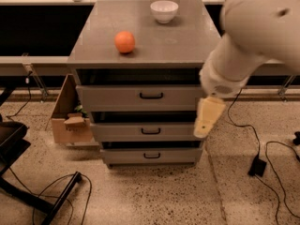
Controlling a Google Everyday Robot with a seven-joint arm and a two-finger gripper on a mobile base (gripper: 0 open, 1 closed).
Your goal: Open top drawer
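Gripper (208, 117) hangs just below the top drawer's (117, 99) right corner, apart from its handle (151, 96). Its opening cannot be told.

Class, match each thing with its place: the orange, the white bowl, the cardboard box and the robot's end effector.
Things:
1. orange
2. white bowl
3. cardboard box
4. end effector

Places:
A. on the floor, left of the cabinet
B. by the right end of the top drawer
C. at the back of the cabinet top
D. left of centre on the cabinet top

Pairs: 1-D, 2-C, 3-A, 4-B.
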